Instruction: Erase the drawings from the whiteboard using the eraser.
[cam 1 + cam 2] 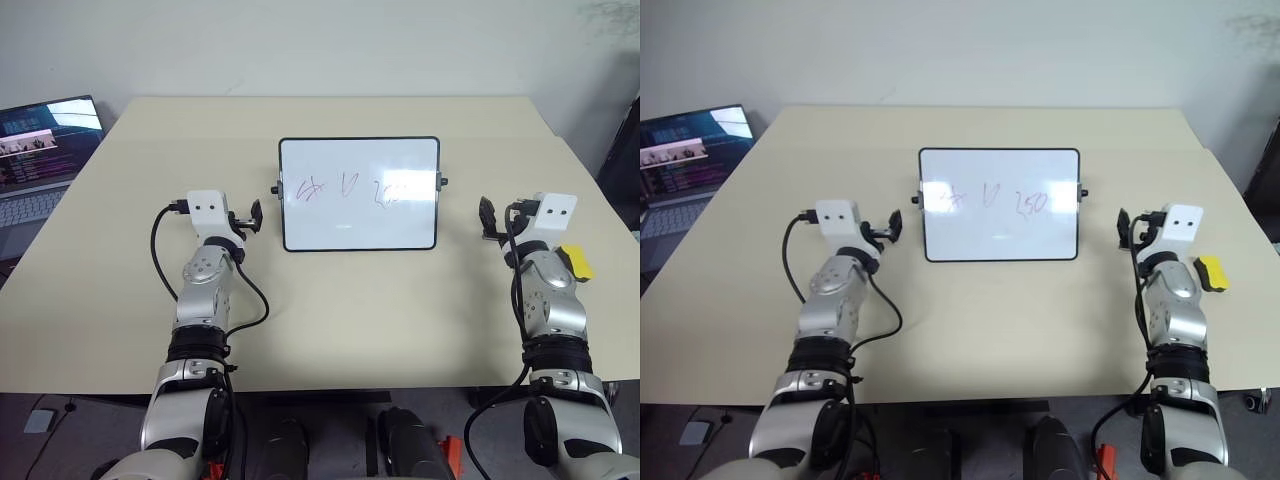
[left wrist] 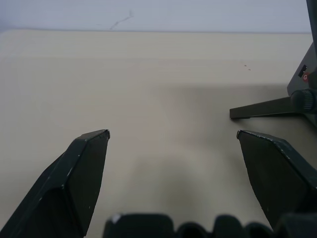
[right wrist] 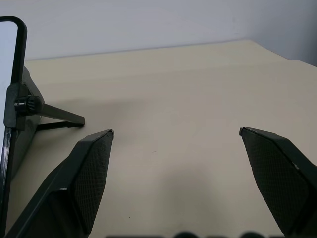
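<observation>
The whiteboard (image 1: 360,225) stands propped at the middle of the table, its face toward me. The drawings run in a row across it: a reddish scribble (image 1: 313,188), a dark V (image 1: 348,185) and a bluish squiggle (image 1: 388,193). The yellow eraser (image 1: 577,261) lies on the table just right of my right wrist. My left gripper (image 2: 173,134) hovers open and empty left of the board, with the board's stand leg (image 2: 265,107) beside it. To the right of the board, my right gripper (image 3: 176,131) is open and empty too, near the board's black frame (image 3: 14,74).
An open laptop (image 1: 40,150) sits at the far left, off the beige table (image 1: 380,320). A wall runs behind the table's far edge. The table's front edge lies close below my forearms.
</observation>
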`<action>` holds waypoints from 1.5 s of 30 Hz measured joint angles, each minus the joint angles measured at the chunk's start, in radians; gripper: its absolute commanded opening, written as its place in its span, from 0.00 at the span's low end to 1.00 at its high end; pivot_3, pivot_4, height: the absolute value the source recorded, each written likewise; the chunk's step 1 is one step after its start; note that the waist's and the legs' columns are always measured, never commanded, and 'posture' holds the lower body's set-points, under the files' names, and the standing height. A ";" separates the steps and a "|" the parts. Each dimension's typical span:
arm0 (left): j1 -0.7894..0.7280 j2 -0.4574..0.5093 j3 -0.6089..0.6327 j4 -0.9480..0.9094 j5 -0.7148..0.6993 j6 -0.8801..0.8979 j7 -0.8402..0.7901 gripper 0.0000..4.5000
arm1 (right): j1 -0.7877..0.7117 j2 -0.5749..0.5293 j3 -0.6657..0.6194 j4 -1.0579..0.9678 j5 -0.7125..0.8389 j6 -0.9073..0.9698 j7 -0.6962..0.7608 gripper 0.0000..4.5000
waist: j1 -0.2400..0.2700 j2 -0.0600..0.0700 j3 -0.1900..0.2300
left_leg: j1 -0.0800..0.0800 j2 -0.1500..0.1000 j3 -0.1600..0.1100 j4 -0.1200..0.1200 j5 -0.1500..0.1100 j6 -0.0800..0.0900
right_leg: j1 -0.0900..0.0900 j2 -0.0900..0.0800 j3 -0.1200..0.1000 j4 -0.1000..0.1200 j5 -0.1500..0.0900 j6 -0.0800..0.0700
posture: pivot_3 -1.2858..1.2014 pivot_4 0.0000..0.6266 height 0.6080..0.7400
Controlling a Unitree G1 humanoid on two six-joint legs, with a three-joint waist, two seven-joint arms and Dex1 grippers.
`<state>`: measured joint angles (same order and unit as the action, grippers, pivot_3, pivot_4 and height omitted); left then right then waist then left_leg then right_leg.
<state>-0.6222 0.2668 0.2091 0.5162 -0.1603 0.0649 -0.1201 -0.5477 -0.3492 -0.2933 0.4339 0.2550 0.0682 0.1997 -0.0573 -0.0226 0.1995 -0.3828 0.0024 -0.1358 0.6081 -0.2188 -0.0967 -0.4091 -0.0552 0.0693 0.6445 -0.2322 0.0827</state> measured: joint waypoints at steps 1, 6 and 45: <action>0.001 -0.001 0.000 -0.002 0.000 0.004 0.002 1.00 | 0.006 0.000 0.000 -0.001 0.000 0.000 0.001 0.99 | 0.000 0.000 0.000 | 0.000 0.000 0.000 0.000 0.000 0.000 | 0.000 0.000 0.000 0.000 0.000 0.000 | 0.52 0.24 1.00; 0.063 -0.011 0.005 -0.057 -0.007 0.031 0.016 1.00 | 0.049 0.000 0.001 -0.029 0.000 0.003 0.014 0.99 | -0.003 0.000 0.000 | 0.000 0.000 0.000 0.000 0.000 0.000 | 0.000 0.000 0.000 0.000 0.000 0.000 | 0.52 0.24 1.00; 0.004 0.306 -0.303 -0.550 -0.301 0.542 -0.812 1.00 | 0.008 -0.458 -0.067 0.115 0.068 0.486 0.264 0.99 | -0.010 -0.001 0.001 | 0.001 0.000 0.002 0.001 -0.001 0.002 | 0.003 0.000 0.001 -0.001 -0.003 0.005 | 0.52 0.24 1.00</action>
<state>-0.6186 0.5732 -0.0941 -0.0337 -0.4609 0.6065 -0.9325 -0.5393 -0.8071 -0.3599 0.5493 0.3233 0.5538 0.4633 -0.0672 -0.0232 0.2006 -0.3816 0.0020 -0.1343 0.6092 -0.2199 -0.0952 -0.4064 -0.0555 0.0703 0.6431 -0.2351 0.0877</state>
